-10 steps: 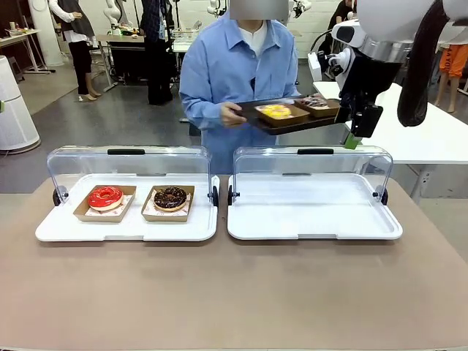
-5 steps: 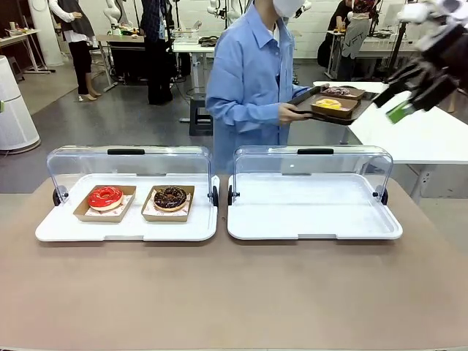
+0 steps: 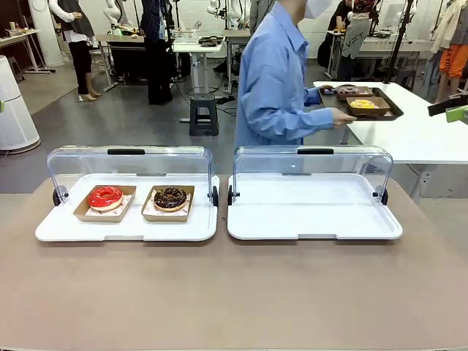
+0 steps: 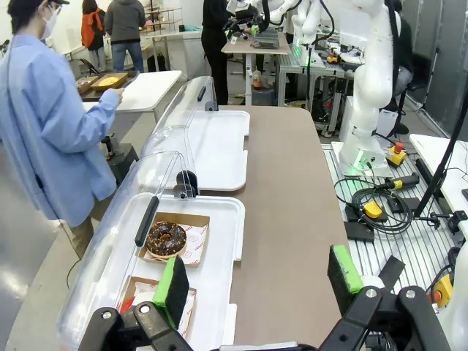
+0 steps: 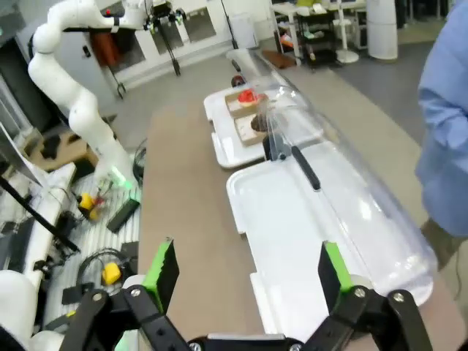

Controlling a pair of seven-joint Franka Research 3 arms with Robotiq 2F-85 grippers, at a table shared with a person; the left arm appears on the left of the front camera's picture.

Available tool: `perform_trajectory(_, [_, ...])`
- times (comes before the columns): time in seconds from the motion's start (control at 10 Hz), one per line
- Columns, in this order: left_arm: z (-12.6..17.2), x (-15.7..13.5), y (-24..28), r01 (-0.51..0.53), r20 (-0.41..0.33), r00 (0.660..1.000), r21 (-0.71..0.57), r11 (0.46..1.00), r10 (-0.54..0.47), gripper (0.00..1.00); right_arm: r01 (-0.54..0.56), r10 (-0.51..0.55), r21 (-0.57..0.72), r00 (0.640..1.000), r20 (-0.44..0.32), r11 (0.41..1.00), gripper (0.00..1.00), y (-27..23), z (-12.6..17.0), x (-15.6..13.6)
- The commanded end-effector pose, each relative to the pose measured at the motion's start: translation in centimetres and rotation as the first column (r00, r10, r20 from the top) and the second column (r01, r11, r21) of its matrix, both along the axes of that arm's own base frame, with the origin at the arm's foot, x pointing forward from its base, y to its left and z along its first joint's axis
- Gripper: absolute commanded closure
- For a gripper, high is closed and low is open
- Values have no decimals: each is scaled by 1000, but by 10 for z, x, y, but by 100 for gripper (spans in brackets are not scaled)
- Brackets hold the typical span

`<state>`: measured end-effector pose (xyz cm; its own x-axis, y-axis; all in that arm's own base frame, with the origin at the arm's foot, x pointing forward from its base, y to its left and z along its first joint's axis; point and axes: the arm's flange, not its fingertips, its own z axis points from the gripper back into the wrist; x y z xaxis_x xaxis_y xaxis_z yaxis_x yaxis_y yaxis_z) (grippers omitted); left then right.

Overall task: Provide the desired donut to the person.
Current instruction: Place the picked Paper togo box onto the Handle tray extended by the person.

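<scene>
Red icing marks the red donut [image 3: 105,197] in the left display tray [image 3: 124,228], beside the chocolate donut [image 3: 170,197], both sitting in cardboard boats under the raised clear lid, while the right display tray [image 3: 314,227] lies bare on the bench [image 3: 234,292]. Your left gripper [image 4: 256,285] hangs off to the left side with fingers spread and nothing between them, and your right gripper [image 5: 245,274] is likewise released off to the right of the bare tray. The person [image 3: 281,80] has turned aside, setting a dark tray [image 3: 365,106] with two donuts on a side table, so you'd do best to hold both arms clear and wait for a further request.

Brown table [image 3: 234,292] — two white lidded trays [image 3: 128,227] [image 3: 314,223] side by side.
</scene>
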<state>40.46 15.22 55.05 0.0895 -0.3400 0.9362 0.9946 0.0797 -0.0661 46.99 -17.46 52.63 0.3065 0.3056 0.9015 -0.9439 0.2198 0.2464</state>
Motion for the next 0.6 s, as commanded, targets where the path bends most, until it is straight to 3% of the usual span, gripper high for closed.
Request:
perform_trajectory(0.0, [1, -2, 0, 3, 5, 1000, -6, 1000, -3, 0, -53, 49, 91, 997, 54, 994, 0, -13, -5, 6])
perform_trajectory(0.1, [1, -2, 0, 3, 5, 1000, -6, 1000, -3, 0, -93, 83, 104, 992, 99, 990, 0, -20, -10, -5])
perform_trajectory(0.5, [1, -2, 0, 3, 5, 1000, -6, 1000, -3, 0, -160, 138, 143, 978, 154, 977, 0, -24, -9, -29])
